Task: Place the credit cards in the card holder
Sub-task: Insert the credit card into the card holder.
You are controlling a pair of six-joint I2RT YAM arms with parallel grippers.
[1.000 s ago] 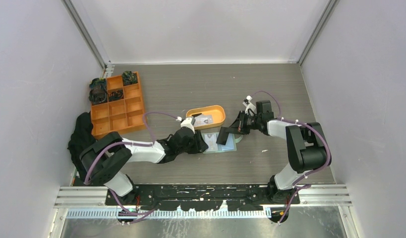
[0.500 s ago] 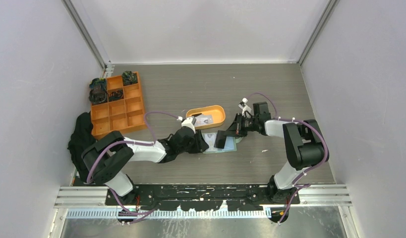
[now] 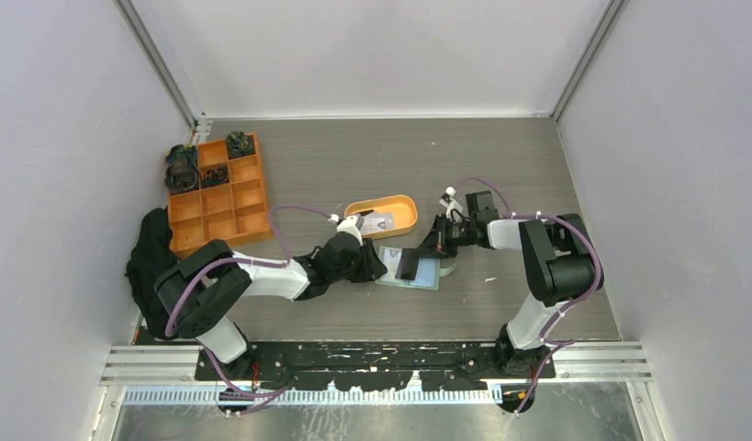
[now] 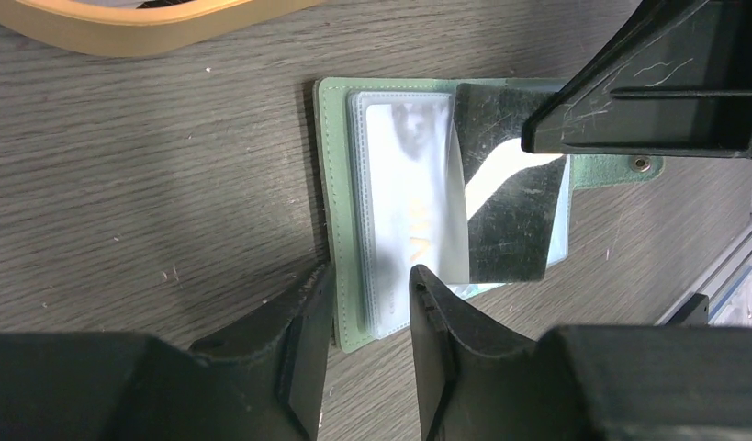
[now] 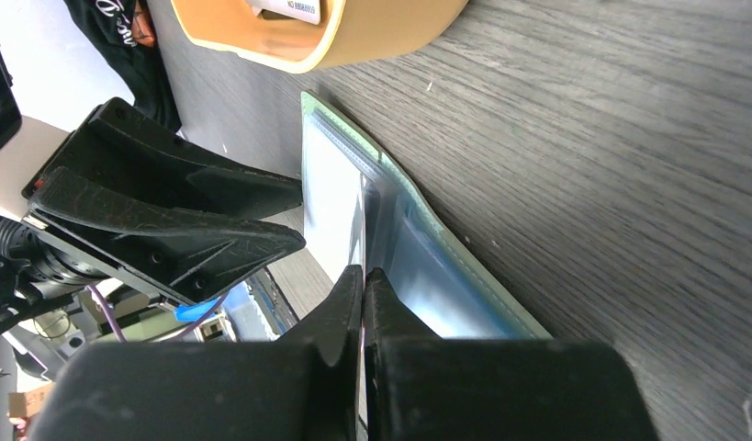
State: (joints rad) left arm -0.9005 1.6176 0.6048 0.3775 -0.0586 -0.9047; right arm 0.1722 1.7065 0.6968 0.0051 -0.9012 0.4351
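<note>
Sitting at the far left of the bench [image 3: 353,156], an orange grid organiser [image 3: 227,207] holds dark bundles [image 3: 182,170] in its far compartments. A black cloth [image 3: 150,253] is bunched just beside its near left corner.

Toward the middle, the left pincer [image 4: 367,280] hangs low. Its jaws stand partly apart, straddling the nearest edge of the card holder [image 4: 331,184]; whether the tips press on it cannot be told. Just beyond lies an orange oval tray [image 3: 401,213] with a light card [image 3: 376,220] in it.

The card holder lies open and flat on the bench, just in front of the tray and between the two pincers. It is a soft sage-green cover with stitched edges, with clear plastic sleeves stacked inside. A snap tab [image 4: 629,165] sticks out by the right pincer [image 5: 363,276].

In the left wrist view, a pale card [image 4: 409,202] fills the sleeve on the left. A black card [image 4: 510,220] with a white diagonal band lies over the right part, overlapping the pale one's edge. The right pincer is clamped on one end of that black card, its fingers pressed together.
</note>
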